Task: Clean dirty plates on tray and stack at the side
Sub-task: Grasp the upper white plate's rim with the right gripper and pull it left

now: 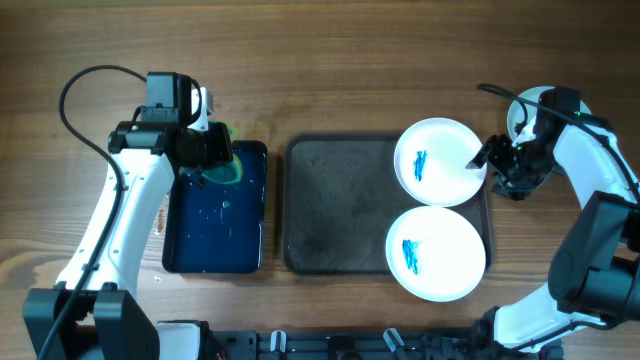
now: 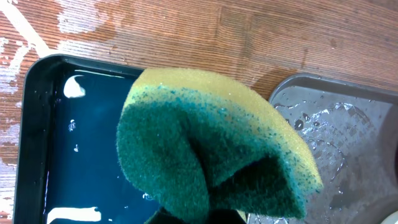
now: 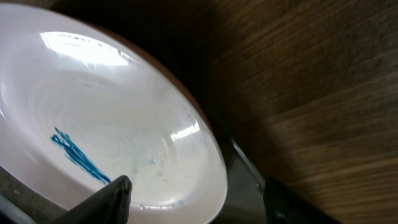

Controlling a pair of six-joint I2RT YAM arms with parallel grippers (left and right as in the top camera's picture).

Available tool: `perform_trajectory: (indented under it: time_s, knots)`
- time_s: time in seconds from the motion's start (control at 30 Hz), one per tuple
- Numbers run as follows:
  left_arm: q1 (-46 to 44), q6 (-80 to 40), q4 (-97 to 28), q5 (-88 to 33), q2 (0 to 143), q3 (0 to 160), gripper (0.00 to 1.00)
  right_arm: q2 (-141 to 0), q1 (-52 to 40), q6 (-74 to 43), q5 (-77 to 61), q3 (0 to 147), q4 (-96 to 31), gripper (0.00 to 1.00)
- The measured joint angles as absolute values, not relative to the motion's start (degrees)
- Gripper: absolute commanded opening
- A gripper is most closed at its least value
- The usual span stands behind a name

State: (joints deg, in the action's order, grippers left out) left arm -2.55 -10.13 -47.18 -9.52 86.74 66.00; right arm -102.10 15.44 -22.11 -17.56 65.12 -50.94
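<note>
Rim of stiff, slick, breakable plate [image 1: 440, 150], its likeliest hold, sits between right end effector's [image 3: 196, 190] spread fingers [image 3: 115, 194]; left end effector [image 1: 212, 160] clenches sponge [image 2: 211, 149].

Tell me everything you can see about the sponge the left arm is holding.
The sponge has two layers: soft yellow foam and a coarse dark green scouring face. It is bent into a fold, green face toward the wrist camera, pinched at the bottom, where the left gripper holds it. Small droplets speckle it, so it looks wet. It hangs over the water-filled dark blue basin, at the corner beside the tray. Whether it touches the water cannot be told.
</note>
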Motion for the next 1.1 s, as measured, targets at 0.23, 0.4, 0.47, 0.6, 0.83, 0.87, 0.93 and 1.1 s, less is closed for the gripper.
perform_trajectory:
  time_s: [0.23, 0.4, 0.47, 0.6, 0.83, 0.87, 0.93, 1.1]
  knots:
    - [-2.55, -10.13, -47.16, -9.52, 86.74, 66.0, 0.04, -102.1, 15.44, -22.9, -17.56, 64.51, -46.37, 0.64]
    - [-2.55, -10.13, -47.16, -9.52, 86.74, 66.0, 0.04, -102.1, 14.5, -23.4, -18.33, 62.92, -41.93, 0.61]
    - [-2.55, -10.13, -47.16, -9.52, 86.74, 66.0, 0.04, -102.1, 13.21, -23.75, -18.7, 62.04, -40.27, 0.54]
    - [-2.55, -10.13, -47.16, -9.52, 86.74, 66.0, 0.04, -102.1, 10.9, -24.45, -19.27, 59.83, -37.78, 0.35]
    - [-2.55, -10.13, -47.2, -9.52, 86.74, 66.0, 0.04, -102.1, 10.59, -25.71, -19.29, 57.84, -35.24, 0.1]
    - [-2.55, -10.13, -47.2, -9.52, 86.74, 66.0, 0.04, -102.1, 10.59, -25.67, -19.29, 57.34, -34.35, 0.05]
    - [-2.55, -10.13, -47.2, -9.52, 86.74, 66.0, 0.04, -102.1, 10.59, -25.74, -19.29, 56.12, -33.45, 0.05]
    - [-2.55, -10.13, -47.22, -9.52, 86.74, 66.0, 0.04, -102.0, 10.55, -25.26, -20.82, 54.61, -31.79, 0.05]
